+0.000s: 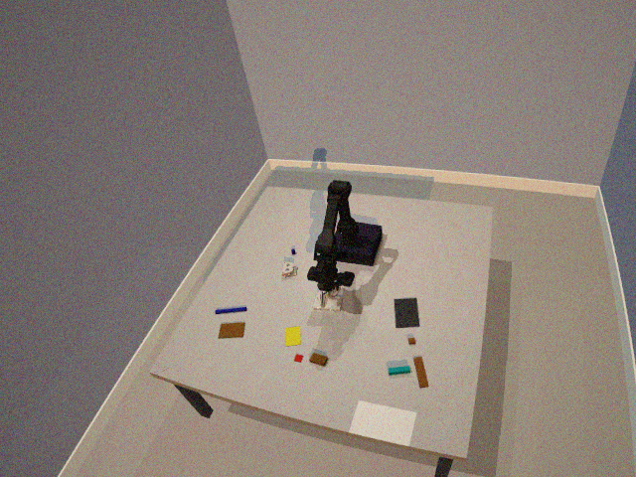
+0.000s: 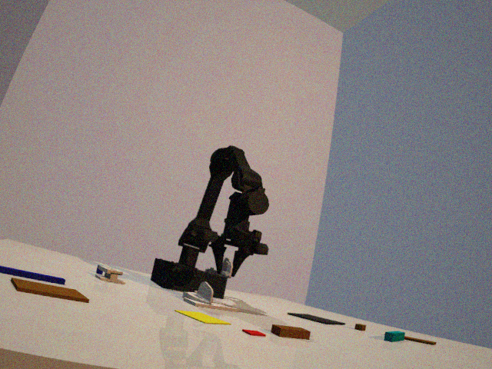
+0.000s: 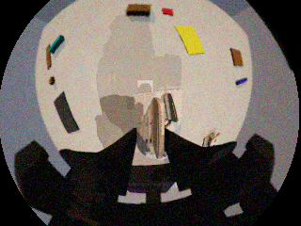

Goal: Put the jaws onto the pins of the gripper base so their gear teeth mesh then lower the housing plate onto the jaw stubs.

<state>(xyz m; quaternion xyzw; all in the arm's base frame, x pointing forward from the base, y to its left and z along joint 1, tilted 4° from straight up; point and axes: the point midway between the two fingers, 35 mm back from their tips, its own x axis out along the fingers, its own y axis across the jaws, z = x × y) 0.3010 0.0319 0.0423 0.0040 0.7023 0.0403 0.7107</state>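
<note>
— From above?
— The black gripper (image 1: 328, 301) (image 2: 227, 274) (image 3: 149, 131) hangs over the pale gripper base (image 1: 319, 308) (image 2: 219, 307) (image 3: 175, 94).
— Side-on?
— It pinches a gray jaw (image 2: 227, 267) (image 3: 158, 124) above the base; another jaw (image 2: 205, 292) (image 3: 171, 108) stands on it.
— At the wrist?
— The pinched jaw lies between both fingertips.

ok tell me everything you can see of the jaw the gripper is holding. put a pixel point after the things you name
The held jaw (image 2: 227, 267) (image 3: 158, 127) is a pale grey-beige piece, thin and long when seen from the wrist, with a smooth, matte look, perhaps plastic. The fingers of the gripper (image 2: 226, 274) (image 3: 150, 129) are shut on it from both sides. It hangs roughly upright, raised above the gripper base (image 1: 319, 308) (image 2: 214, 306). Its teeth and any hole cannot be made out.
</note>
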